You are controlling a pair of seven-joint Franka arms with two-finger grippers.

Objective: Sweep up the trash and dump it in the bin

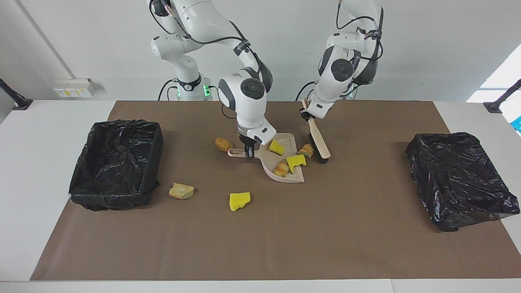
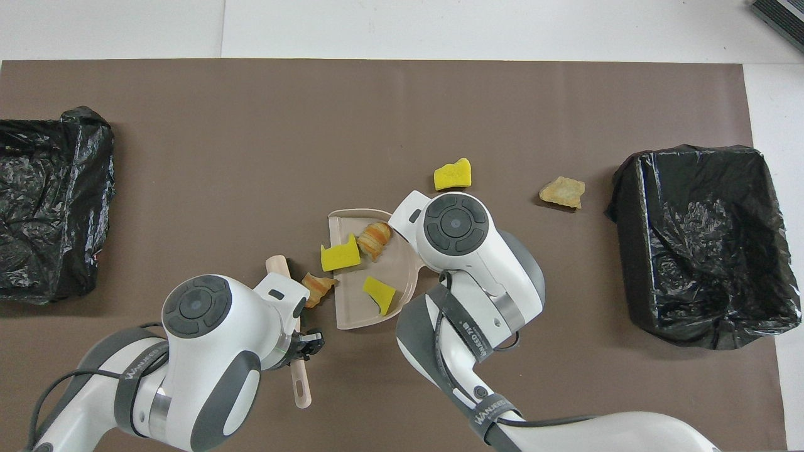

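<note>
The right gripper (image 1: 248, 153) was clamped on the handle of the beige plastic dustpan (image 1: 291, 176) holding three trash scraps (image 1: 281, 168), while the left gripper (image 1: 307, 116), clamped on the beige brush (image 1: 319, 145), set its bristles beside a tan croissant-like lump (image 1: 306, 150) at the dustpan's open edge.

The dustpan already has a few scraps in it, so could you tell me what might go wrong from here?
1. The yellow sponge overhangs the dustpan lip; tilting or lifting the pan could drop it.
2. The croissant piece lies just outside the lip beside the brush; a stroke might push it past the pan.
3. Three scraps lie unswept on the mat toward the right arm's bin and may be missed.
</note>
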